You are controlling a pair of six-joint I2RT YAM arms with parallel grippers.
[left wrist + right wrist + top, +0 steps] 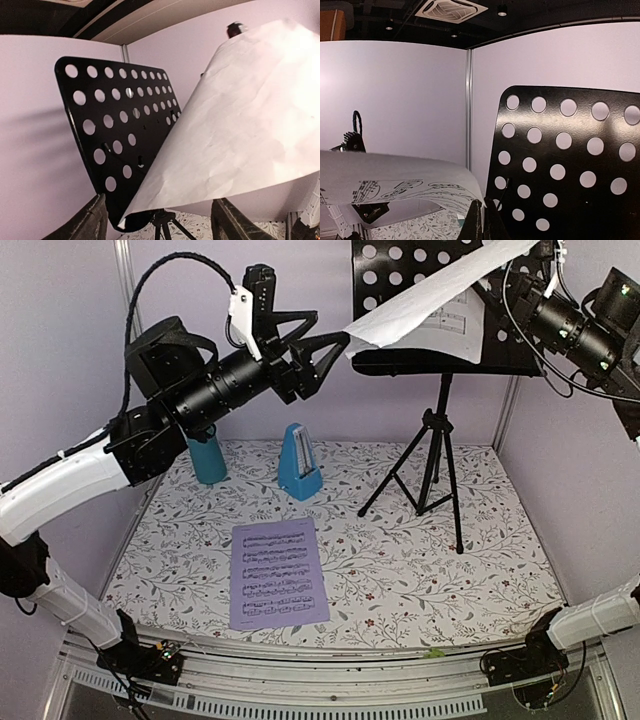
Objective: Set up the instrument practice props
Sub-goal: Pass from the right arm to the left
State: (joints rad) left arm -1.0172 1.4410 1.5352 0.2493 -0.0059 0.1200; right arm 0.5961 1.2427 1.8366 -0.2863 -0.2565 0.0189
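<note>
Holds white sheet (420, 300) pinched in clamped right end effector (481, 212) for laying on music stand (450, 362), left end effector (330, 360) gaping empty nearby.

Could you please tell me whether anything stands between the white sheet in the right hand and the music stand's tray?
Nothing visible does. The white sheet hangs in front of the perforated tray, pinched by the right hand; the open left hand sits at its far corner, off to the side.
</note>
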